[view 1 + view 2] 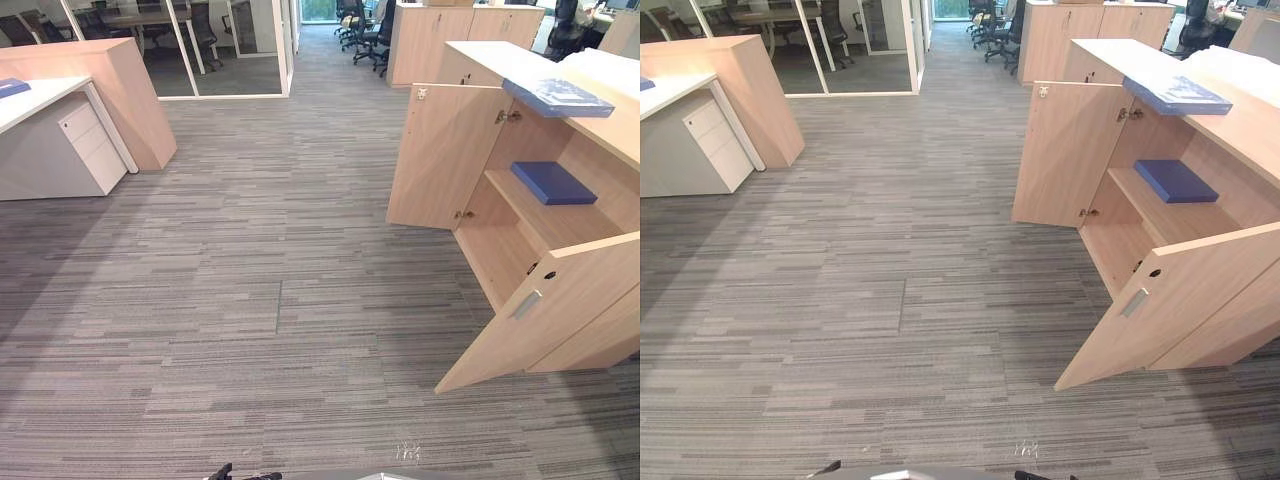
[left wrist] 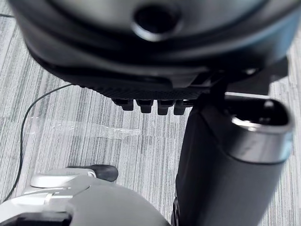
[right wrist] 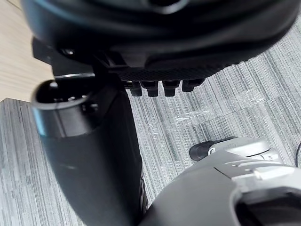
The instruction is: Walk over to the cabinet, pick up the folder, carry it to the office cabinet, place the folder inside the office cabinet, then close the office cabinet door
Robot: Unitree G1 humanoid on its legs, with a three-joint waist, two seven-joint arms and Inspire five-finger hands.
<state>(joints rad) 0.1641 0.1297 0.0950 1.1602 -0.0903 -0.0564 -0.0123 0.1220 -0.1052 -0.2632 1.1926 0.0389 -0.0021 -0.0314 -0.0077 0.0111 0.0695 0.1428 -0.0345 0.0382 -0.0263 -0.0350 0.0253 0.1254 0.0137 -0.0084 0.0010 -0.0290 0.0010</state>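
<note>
Thin blue folder point(image 1: 558, 97) atop the open pale-wood cabinet point(image 1: 445, 150): likely light, stiff, slick.
Grip its overhanging edge; left robot hand point(image 2: 141, 89), right robot hand point(image 3: 178, 70) slack, empty.

Left hand point(image 2: 141, 70) and right hand point(image 3: 164, 47) are bulky and glossy black.

You see grey striped carpet point(image 1: 250, 300) across floor, scuffed tape mark point(image 1: 408, 452) at near edge. White drawer pedestal point(image 1: 85, 145) under white desk point(image 1: 35, 100), far left; wood partition point(image 1: 125, 95) just beside. Glass walls point(image 1: 235, 60), black office chairs point(image 1: 370, 35) beyond.
</note>
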